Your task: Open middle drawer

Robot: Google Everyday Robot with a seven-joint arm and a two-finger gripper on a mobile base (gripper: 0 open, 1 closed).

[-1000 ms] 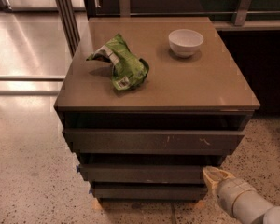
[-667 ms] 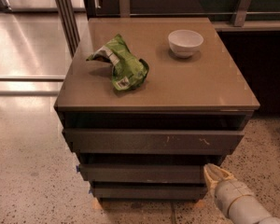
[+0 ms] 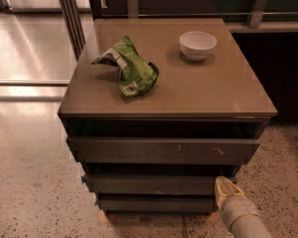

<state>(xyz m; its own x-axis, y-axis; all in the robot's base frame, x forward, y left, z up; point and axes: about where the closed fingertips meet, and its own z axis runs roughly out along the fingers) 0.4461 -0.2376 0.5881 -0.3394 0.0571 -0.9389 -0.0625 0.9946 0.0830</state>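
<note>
A grey-brown cabinet holds three stacked flat fronts. The middle drawer (image 3: 154, 184) is the mid-width front, below the wider scratched top front (image 3: 164, 150) and above the narrowest bottom front (image 3: 154, 204). All three fronts look pushed in. My gripper (image 3: 222, 188), with pale yellowish tips on a grey arm, comes in from the lower right. It is at the right end of the middle drawer front, touching or almost touching it.
On the cabinet top (image 3: 213, 93) lie a crumpled green chip bag (image 3: 130, 68) and a white bowl (image 3: 197, 44). A speckled floor (image 3: 30, 182) surrounds the cabinet. Metal poles (image 3: 72, 14) stand at the back left, and a dark counter (image 3: 283, 73) is on the right.
My gripper has shifted slightly, staying at the right end of the middle drawer front. The drawers have not moved.
</note>
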